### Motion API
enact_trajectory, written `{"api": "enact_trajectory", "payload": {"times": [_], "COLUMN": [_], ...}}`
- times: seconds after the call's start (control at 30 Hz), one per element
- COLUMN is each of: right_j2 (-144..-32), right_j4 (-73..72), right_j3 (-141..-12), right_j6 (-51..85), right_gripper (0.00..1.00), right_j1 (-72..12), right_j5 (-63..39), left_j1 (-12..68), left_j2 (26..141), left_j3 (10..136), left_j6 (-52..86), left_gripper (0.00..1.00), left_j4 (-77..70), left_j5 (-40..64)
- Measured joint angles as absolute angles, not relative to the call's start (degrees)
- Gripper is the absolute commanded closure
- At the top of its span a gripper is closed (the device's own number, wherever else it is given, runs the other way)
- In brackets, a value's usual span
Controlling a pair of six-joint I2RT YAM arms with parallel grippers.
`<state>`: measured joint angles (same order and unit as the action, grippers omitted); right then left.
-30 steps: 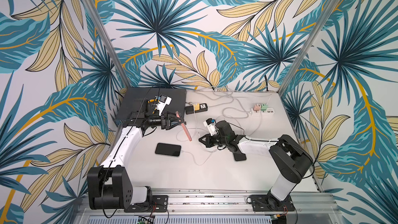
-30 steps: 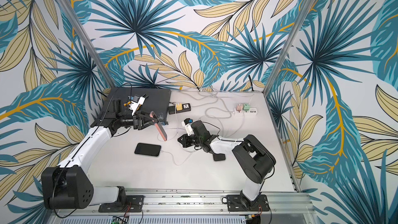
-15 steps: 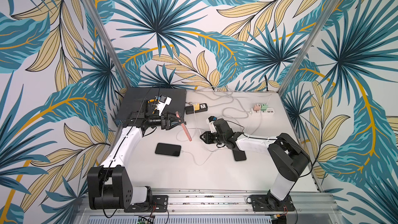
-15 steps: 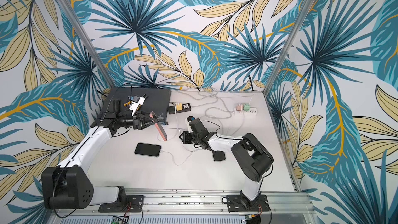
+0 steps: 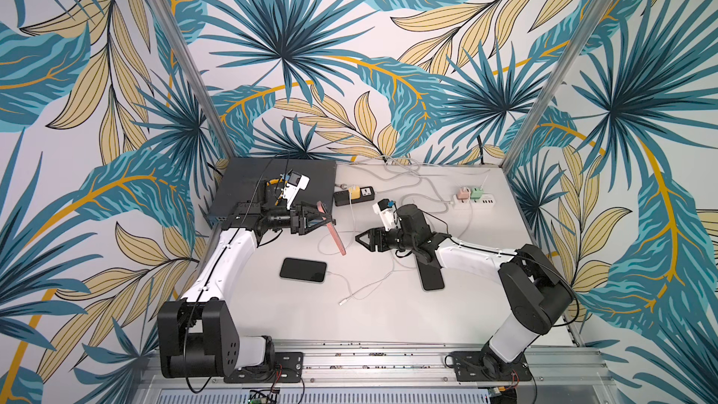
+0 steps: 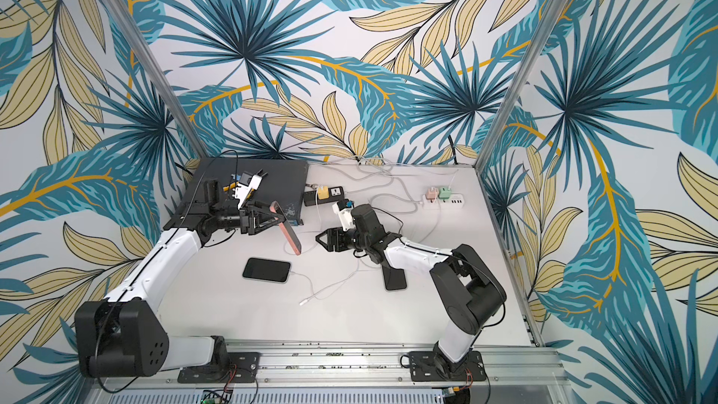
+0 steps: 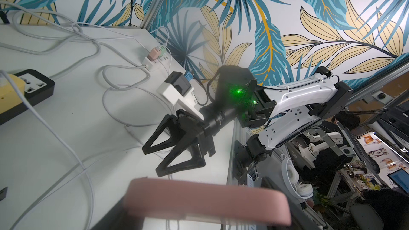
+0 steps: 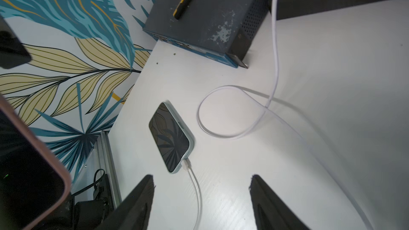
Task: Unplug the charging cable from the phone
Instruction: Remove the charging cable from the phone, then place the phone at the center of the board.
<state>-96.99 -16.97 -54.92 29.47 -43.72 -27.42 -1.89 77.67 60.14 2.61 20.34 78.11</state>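
Spread apart after being pinched together a second ago, the jaws of the right gripper (image 5: 361,240) now stand wide and empty above the white table (image 5: 388,324), the wrist having rolled and shifted a little; the left wrist view shows its two black fingers (image 7: 180,168) splayed with nothing between them. Unmoved across that second, the left gripper (image 5: 322,219) stays clamped on the upper part of the pink-cased phone (image 5: 337,235), which hangs tilted in the air, off the table, its lower end near the right gripper's fingertips but apart from them. White charging cable (image 5: 367,288) lies slack on the table between the arms, its plug end (image 5: 342,302) loose and apart from every phone. Nearby, a dark-screened phone in a pale green case (image 5: 303,270) lies flat with another white cable (image 8: 187,165) plugged into it, and a black phone (image 5: 431,277) rests partly under the right arm
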Motion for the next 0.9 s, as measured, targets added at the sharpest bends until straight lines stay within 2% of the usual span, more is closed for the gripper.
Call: {"api": "enact_trajectory", "payload": {"times": [0.3, 0.33, 0.37, 0.6, 0.9], "right_j2": [-96.7, -96.7, -96.7, -97.6, -100.8], "right_j4": [-25.5, -26.8, -28.7, -35.0, -28.1], "right_j3": [-55.8, -56.0, -56.2, -59.8, -67.9], "right_j6": [28.9, 29.2, 29.7, 32.2, 26.9], "right_gripper": [0.08, 0.02, 0.01, 0.00, 0.00], "right_j1": [-43.2, -43.2, -43.2, -43.8, -46.3], "right_j5": [-44.7, -46.5, -48.9, -57.5, -57.8], "left_j1": [-1.9, -1.9, -1.9, -1.9, -1.9], "left_j2": [77.7, 77.7, 77.7, 77.7, 77.7], "left_j3": [60.1, 60.1, 60.1, 60.1, 60.1], "left_j6": [2.3, 2.3, 2.2, 1.6, 0.4], "left_gripper": [0.68, 0.68, 0.68, 0.68, 0.67], "left_j4": [20.4, 20.4, 20.4, 21.1, 22.6], "left_j5": [79.0, 79.2, 79.2, 79.9, 80.0]}}
